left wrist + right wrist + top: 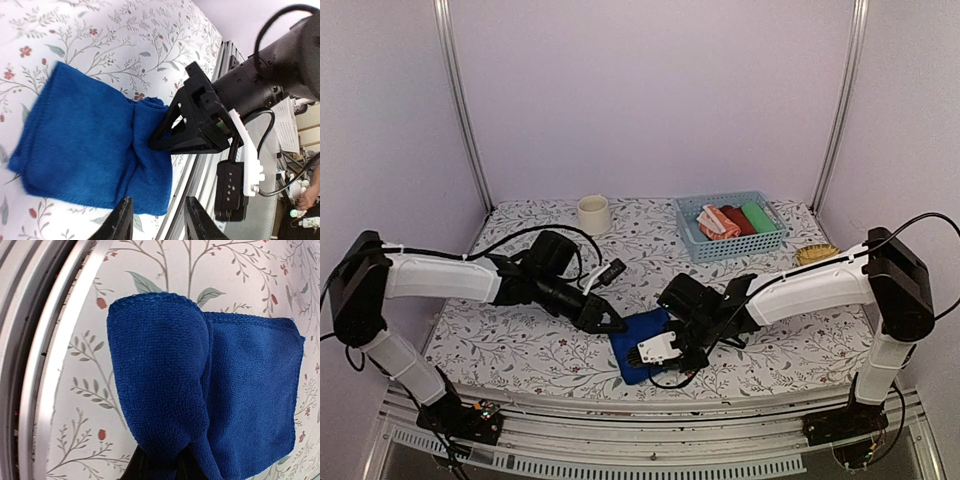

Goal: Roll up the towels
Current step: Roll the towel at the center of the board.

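The right pincer [161, 466] is seen pressed onto the near end of the blue towel [245, 390]. A flap of cloth is bunched between its fingers and held doubled over the flat part. That grip looks meant to form the first turn of a roll, since a tight start is needed before the rest can be wound.

The left pincer [160, 221] is held spread, with nothing between its fingers, just beside the towel's edge and not touching it. It is probably kept there so the fold can be steadied or taken over.

The blue towel is laid on the flowered tabletop [520, 340], close to the front rail [55, 365] and between the two arms, where it can be reached by both. Most of it is spread flat, and only the pinched end is raised.

Farther back, the orange towel [717, 222] is seen in the blue basket [692, 242], set beside a red roll [738, 220] and a green roll [758, 216]. Whether it is fully rolled cannot be told from above. The blue towel is judged to be barely begun.
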